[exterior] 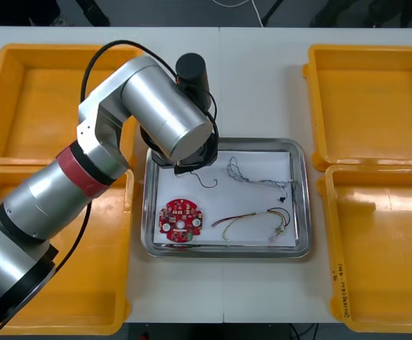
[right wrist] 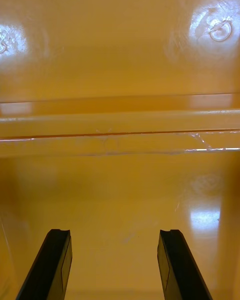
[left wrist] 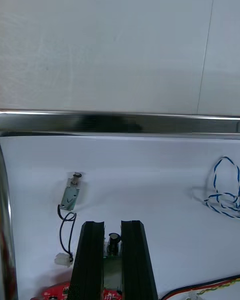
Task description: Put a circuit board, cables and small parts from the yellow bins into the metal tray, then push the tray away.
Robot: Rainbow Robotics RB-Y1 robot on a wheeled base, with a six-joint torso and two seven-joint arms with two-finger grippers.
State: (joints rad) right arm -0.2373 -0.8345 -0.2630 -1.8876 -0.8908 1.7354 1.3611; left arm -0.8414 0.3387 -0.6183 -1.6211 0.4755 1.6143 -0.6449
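Your light surface (exterior: pixel 255 85) carries four yellow bins (exterior: pixel 369 78), with the metal tray (exterior: pixel 301 202), white inside, between them. Your left gripper (left wrist: pixel 113 226) is over the tray's far left corner, its fingers clamped narrowly on a small metal part (left wrist: pixel 114 242). That part's long axis runs along the fingers, with its dark round end toward the fingertips and the tray's far rim.

Just ahead and off to one side lies a second small metal part (left wrist: pixel 71 191), nearly parallel to the fingers. Its black lead (left wrist: pixel 62 225) trails back to a white plug (left wrist: pixel 63 260) beside one finger.

The round red circuit board (exterior: pixel 180 219) lies flat in the tray's near left. A blue and white cable (exterior: pixel 259 182) sprawls across the far right, and a red and yellow cable (exterior: pixel 252 221) stretches sideways along the near right. Your right gripper (right wrist: pixel 115 237) hangs over the right-hand bins, fingers spread apart.
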